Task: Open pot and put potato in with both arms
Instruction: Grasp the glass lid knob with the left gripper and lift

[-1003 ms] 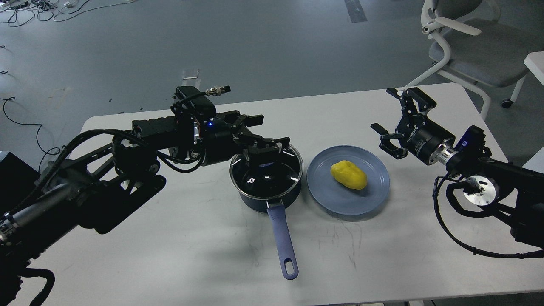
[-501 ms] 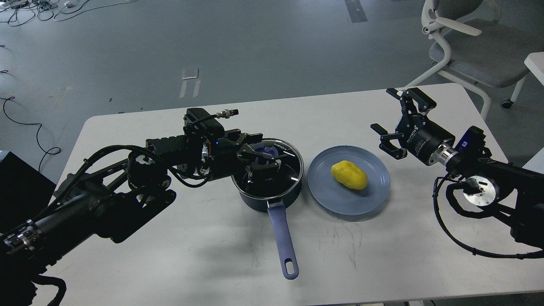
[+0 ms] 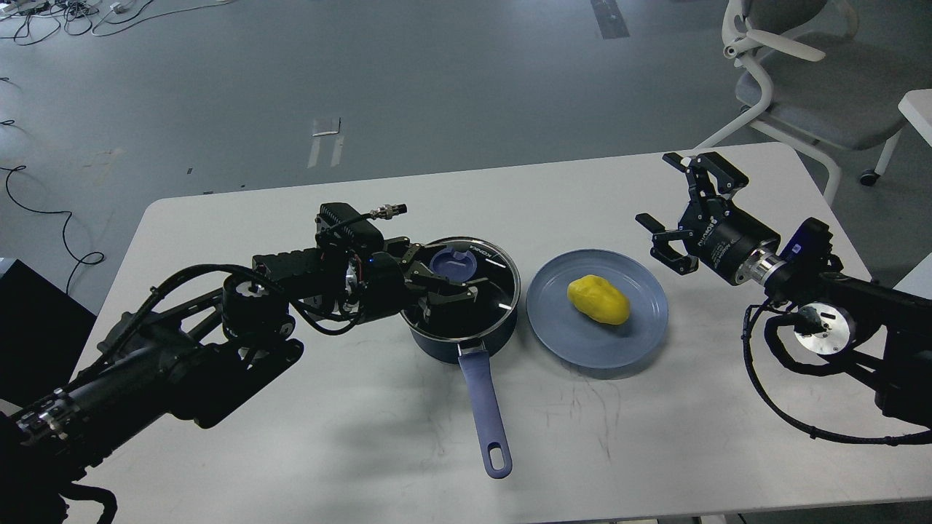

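Pot (image 3: 459, 320) lid (image 3: 461, 284) still on; left gripper (image 3: 444, 287) open beside knob, probably to lift, right gripper (image 3: 688, 218) splayed at potato's (image 3: 598, 299) 2 o'clock.

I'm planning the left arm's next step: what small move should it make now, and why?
Probably close the left tool on the lid's blue knob. Its fingers look spread just beside the knob, the glass lid still covers the pot, and the potato waits on the plate.

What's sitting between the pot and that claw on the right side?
In the head view, a blue plate with the yellow potato on it lies between the pot and the right gripper.
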Action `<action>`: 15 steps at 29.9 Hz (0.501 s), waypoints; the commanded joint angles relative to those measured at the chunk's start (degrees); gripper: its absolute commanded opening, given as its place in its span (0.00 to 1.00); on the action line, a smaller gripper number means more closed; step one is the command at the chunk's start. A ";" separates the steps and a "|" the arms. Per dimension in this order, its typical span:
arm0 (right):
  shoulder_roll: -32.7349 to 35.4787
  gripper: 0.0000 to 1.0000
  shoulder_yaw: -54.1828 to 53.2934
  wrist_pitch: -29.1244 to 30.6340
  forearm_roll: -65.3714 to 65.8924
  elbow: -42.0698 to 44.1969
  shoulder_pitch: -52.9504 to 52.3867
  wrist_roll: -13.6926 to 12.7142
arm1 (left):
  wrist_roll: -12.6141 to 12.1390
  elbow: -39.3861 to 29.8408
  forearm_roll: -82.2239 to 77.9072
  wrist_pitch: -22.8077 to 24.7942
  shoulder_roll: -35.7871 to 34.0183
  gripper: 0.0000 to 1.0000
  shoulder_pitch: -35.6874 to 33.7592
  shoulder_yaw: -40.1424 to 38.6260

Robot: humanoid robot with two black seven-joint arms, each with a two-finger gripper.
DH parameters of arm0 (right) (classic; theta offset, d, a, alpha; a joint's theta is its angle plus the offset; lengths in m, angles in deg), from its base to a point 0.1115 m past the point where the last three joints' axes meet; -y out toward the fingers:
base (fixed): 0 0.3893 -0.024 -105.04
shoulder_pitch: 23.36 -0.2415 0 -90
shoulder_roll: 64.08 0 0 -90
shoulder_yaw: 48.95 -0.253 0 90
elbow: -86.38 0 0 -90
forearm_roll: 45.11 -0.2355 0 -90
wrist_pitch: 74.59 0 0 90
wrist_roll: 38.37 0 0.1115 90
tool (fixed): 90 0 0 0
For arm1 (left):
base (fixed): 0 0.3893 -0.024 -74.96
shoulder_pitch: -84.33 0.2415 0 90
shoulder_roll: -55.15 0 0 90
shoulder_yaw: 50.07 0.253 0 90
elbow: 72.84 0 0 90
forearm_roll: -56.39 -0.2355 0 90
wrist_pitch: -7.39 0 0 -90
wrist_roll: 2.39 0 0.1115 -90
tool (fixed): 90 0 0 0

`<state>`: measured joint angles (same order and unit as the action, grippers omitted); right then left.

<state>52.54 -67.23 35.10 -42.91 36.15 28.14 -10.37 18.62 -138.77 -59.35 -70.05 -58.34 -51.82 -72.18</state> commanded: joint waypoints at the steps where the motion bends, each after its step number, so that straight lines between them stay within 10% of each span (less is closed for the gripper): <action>1: 0.01 1.00 -0.01 0.00 0.00 0.04 0.01 0.00 | -0.17 0.10 -0.02 0.00 -0.06 0.90 0.00 0.05; 8: -0.08 1.00 -0.01 0.00 0.00 0.04 0.18 0.00 | -0.53 0.63 -0.02 -0.61 0.29 0.33 0.36 -0.04; 15: -0.08 1.00 -0.01 0.00 0.00 -0.05 0.45 0.00 | -0.53 -0.25 0.24 -1.23 -0.50 0.30 -0.26 -0.13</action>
<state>52.43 -67.24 35.10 -42.94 36.13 28.57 -10.37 18.09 -138.22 -59.29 -71.16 -58.14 -51.72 -72.17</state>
